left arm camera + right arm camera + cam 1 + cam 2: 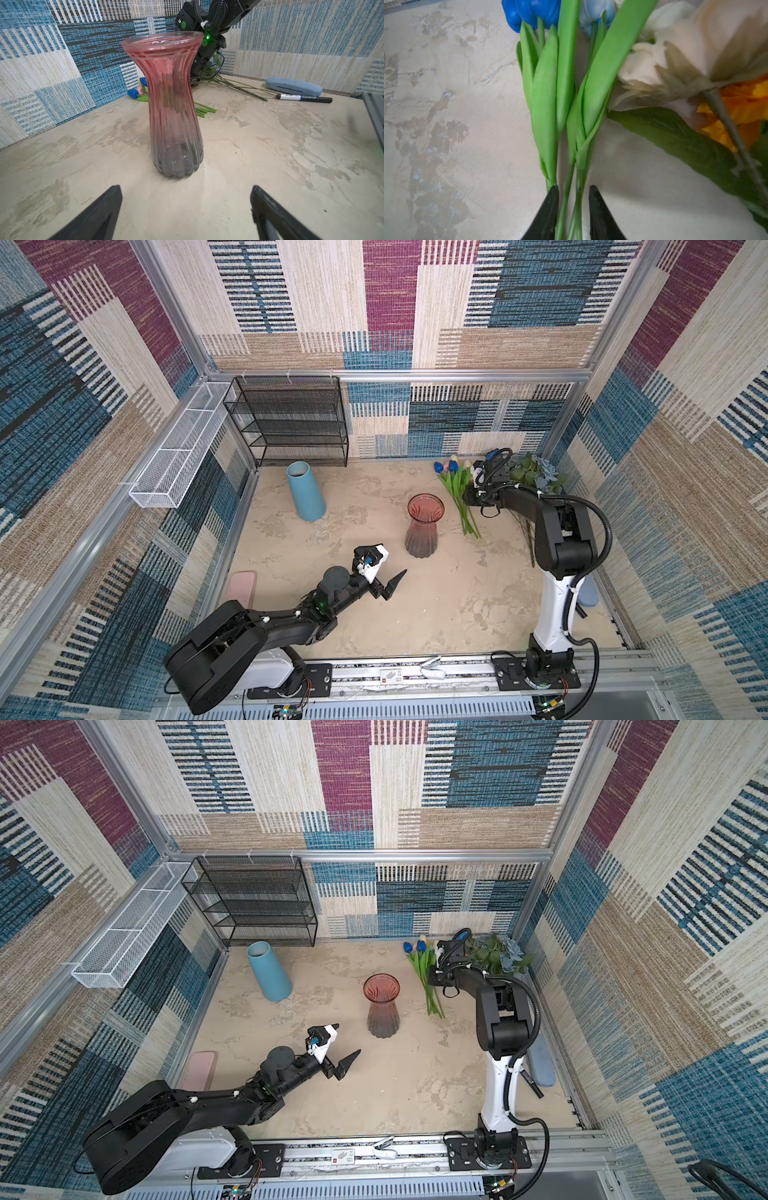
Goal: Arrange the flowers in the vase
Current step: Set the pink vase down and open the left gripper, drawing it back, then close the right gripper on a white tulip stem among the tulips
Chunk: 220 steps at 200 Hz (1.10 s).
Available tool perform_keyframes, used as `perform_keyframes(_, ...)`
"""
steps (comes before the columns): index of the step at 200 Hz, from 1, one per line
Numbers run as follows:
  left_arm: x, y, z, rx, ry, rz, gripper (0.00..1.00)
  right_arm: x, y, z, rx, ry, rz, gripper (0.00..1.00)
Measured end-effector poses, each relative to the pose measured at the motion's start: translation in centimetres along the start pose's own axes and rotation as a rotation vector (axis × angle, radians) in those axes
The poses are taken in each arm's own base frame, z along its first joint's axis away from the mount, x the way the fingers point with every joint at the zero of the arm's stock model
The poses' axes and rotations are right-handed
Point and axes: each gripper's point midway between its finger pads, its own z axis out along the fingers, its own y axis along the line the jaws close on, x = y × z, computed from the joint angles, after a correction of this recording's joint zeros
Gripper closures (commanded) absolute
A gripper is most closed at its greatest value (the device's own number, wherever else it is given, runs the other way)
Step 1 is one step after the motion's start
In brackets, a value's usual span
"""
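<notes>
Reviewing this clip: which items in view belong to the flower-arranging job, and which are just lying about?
Job: tulips, cream flowers, orange flower, dusty-blue roses, pink glass vase; right gripper flanking the tulip stems; open left gripper facing the vase.
Lying about: blue vase (possibly a spare), black mesh shelf, white wire basket, blue case, marker, pink case.

Glass vase: ribbed, pink fading to grey at the base, flared rim. It stands upright mid-table and is empty. The flowers all lie flat at the far right. Tulips: blue, pink and white heads point to the far side, green stem ends near the vase, not touching. Packed beside them are a cream flower, an orange flower and dusty-blue roses.
</notes>
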Motion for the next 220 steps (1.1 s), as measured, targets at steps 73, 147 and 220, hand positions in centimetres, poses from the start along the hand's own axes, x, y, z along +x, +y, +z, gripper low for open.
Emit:
perform_keyframes(73, -0.8, 0.1, 0.3, -0.008, -0.032, 0.004, 0.01, 0.3, 0.5, 0.4, -0.033, 0.013, -0.009, 0.94)
perform_keyframes(147, -1.7, 0.6, 0.8, -0.031, -0.051, 0.008, 0.01, -0.9, 1.7, -3.6, -0.052, -0.047, -0.026, 0.88)
perform_keyframes(220, -1.4, 0.6, 0.9, -0.029, -0.040, 0.009, 0.01, -0.1, 1.7, -4.6, -0.051, -0.049, -0.012, 0.83)
